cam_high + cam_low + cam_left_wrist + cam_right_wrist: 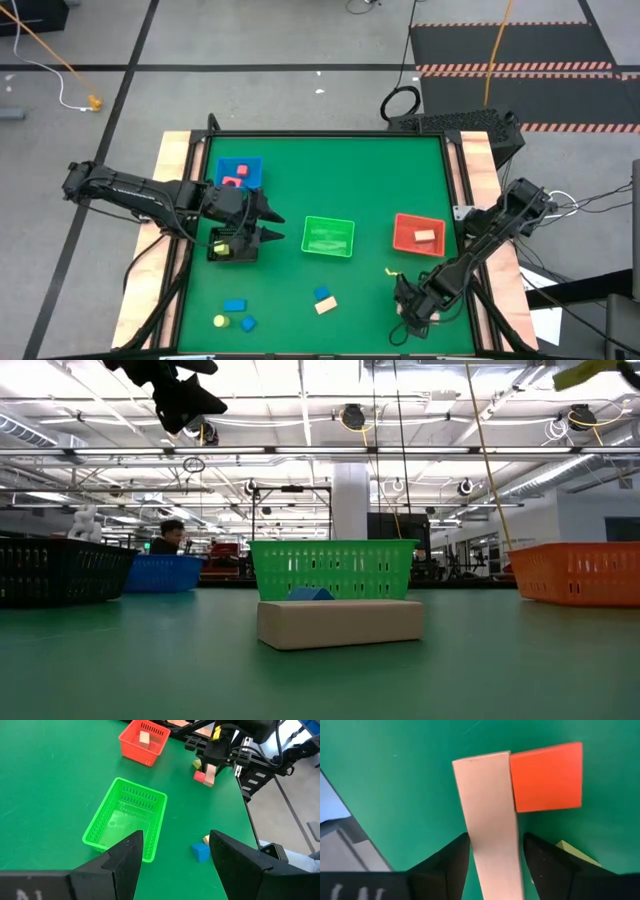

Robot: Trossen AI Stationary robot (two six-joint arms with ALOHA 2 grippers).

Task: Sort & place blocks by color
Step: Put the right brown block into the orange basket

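One red cube (546,776) touches the tan bar (490,815) between the right claw's (492,852) part-open fingers.

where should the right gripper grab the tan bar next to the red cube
Across its two long sides, coming from above. The tan bar lies flat between the right gripper fingers, narrow enough to span. The red cube touches one long side near the far end, so grip the near end.
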